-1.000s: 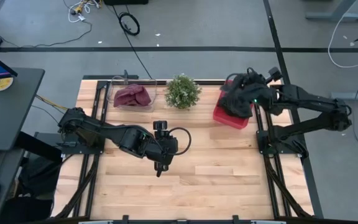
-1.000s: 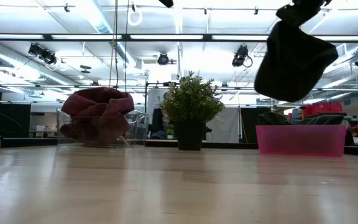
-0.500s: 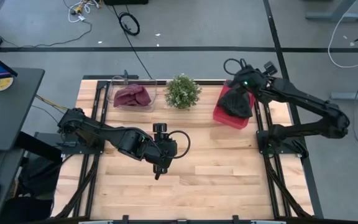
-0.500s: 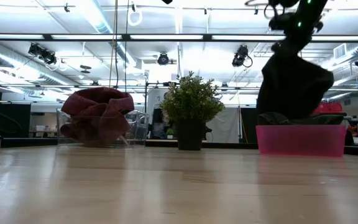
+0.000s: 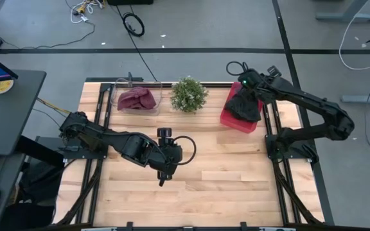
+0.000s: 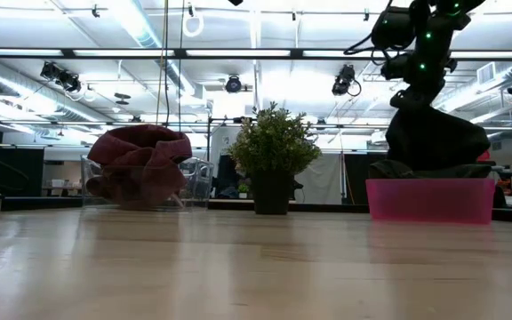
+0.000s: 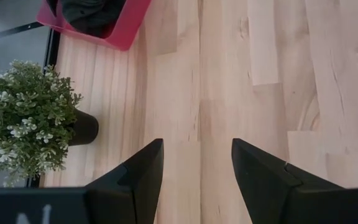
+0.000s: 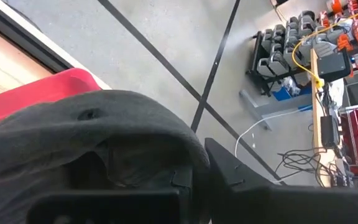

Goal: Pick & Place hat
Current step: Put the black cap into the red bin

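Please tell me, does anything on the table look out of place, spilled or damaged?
Nothing stands out. The dark hat hangs from the shut right claw into the pink bin; the plant stands upright, and the maroon cloth sits in its clear container.

A black hat (image 5: 244, 106) is showing against a pink-red bin (image 5: 234, 120). A maroon cloth (image 5: 137, 99) is sitting in a clear tray (image 5: 118, 96); a green plant (image 5: 188, 94) is contrasting with the pale wooden desk (image 5: 223, 186).
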### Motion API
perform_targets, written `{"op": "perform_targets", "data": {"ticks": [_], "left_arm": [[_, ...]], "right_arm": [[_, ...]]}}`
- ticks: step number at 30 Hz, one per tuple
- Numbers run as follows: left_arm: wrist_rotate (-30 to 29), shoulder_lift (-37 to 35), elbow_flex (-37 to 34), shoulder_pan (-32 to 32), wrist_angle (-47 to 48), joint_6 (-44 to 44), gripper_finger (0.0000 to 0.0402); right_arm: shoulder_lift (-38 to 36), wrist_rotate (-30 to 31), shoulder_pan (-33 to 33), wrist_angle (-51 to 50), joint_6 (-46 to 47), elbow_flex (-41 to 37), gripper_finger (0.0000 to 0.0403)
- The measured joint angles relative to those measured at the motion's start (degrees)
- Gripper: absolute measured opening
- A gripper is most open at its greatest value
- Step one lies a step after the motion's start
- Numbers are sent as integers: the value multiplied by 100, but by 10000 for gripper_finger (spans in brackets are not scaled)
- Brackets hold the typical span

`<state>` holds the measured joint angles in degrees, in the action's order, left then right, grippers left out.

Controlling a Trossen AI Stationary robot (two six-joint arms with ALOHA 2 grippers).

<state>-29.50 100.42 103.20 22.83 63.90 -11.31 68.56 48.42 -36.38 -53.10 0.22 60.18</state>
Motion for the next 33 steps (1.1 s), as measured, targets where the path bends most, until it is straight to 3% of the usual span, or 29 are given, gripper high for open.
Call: {"op": "perform_targets", "data": {"ticks": [9, 20, 33], "left_arm": [[-71, 0, 0, 0, 0, 11, 194], [-79, 0, 0, 55, 4, -6, 194], [-90, 0, 0, 122, 33, -28, 194]], "right_arm": [[294, -636, 10, 53, 414, 0, 16], [955, -998, 25, 225, 1381, 0, 16], [1012, -1484, 403, 158, 2300, -48, 16]]}}
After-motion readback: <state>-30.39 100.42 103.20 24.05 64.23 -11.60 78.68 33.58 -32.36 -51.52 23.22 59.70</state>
